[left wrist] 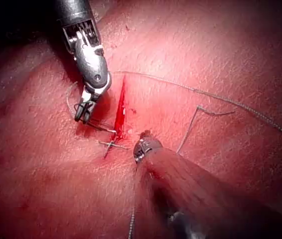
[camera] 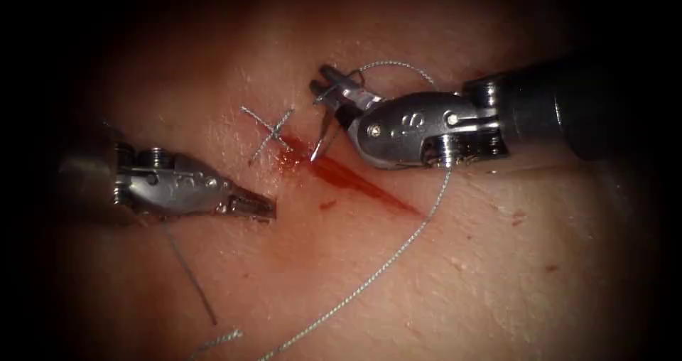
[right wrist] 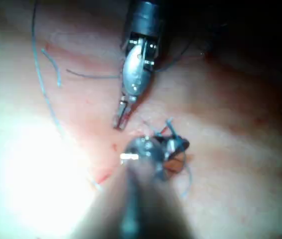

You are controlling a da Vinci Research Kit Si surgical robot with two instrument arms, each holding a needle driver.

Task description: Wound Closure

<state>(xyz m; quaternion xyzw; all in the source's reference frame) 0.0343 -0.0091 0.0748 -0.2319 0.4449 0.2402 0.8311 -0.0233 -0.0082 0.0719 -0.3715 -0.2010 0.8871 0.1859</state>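
The tissue point(camera: 497, 276) has a short cut point(camera: 362, 185) wet with red fluid. At the cut's upper end lies a finished stitch point(camera: 268, 128) with crossed cut ends. My right tool point(camera: 325, 85) is shut on the curved needle point(camera: 321, 137) near its thread end. The needle hangs down from the jaws, its point at the tissue by the cut's upper end, just right of the stitch. Thread point(camera: 419, 226) loops over the right tool and trails toward the lower left. My left tool point(camera: 264, 207) rests left of the cut, shut and holding nothing. The left wrist view shows the right tool point(left wrist: 83, 113) beside the cut point(left wrist: 120, 112).
A dark loose strand point(camera: 190, 272) lies below the left tool, with a pale thread end point(camera: 217, 341) beyond it. Small red spots point(camera: 516, 217) mark the tissue right of the cut. In the right wrist view the left tool point(right wrist: 119, 119) sits close in front of the right jaws point(right wrist: 173, 145).
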